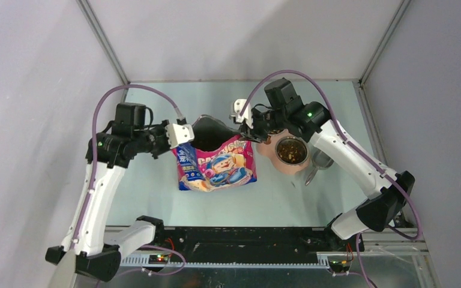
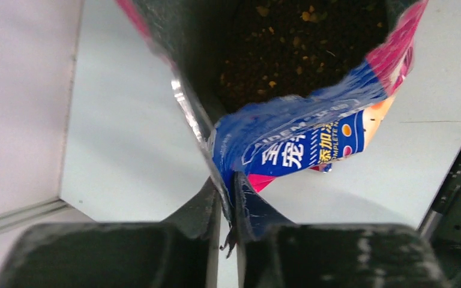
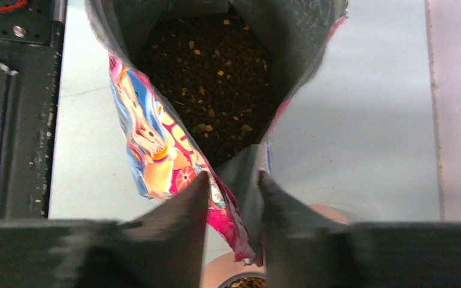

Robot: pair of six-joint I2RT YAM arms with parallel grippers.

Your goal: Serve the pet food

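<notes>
The glossy blue and pink cartoon bag (image 1: 216,165) stands open mid-table. Dark brown pet food kibble fills its inside in the left wrist view (image 2: 288,54) and in the right wrist view (image 3: 210,78). My left gripper (image 1: 187,133) is shut on the bag's left rim (image 2: 300,144), pinched between its fingers (image 2: 228,198). My right gripper (image 1: 244,129) is at the bag's right rim (image 3: 150,144). Its jaws stand apart (image 3: 233,186), and the rim hangs loosely between them. A pink bowl (image 1: 270,147) holding kibble (image 1: 291,150) sits just right of the bag.
A grey metal scoop (image 1: 318,161) lies against the bowl's right side. The bowl's pink rim (image 3: 228,273) shows directly under my right fingers. Grey walls close the table at the back and sides. The black base rail (image 1: 246,240) runs along the near edge.
</notes>
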